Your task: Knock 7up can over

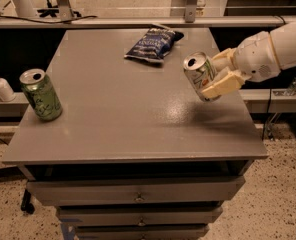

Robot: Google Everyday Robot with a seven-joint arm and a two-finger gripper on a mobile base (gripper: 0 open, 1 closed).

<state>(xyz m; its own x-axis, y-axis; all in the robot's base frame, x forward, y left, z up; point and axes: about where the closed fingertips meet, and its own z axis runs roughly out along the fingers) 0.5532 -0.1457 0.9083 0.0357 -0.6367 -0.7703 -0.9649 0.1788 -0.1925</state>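
The 7up can (pixel 200 75), silver-white with green marks and an open silver top, is tilted to the left and lifted above the right side of the grey table (pixel 113 114). My gripper (pixel 219 74) comes in from the right on a white arm and is shut on the can, with one tan finger (pixel 219 86) in front of it and the other behind it. The can casts a shadow on the table below it.
An all-green can (pixel 41 94) stands upright near the table's left edge. A dark blue chip bag (pixel 153 43) lies at the back middle. A white pump bottle (pixel 1 86) stands on a shelf to the left. Drawers sit under the table.
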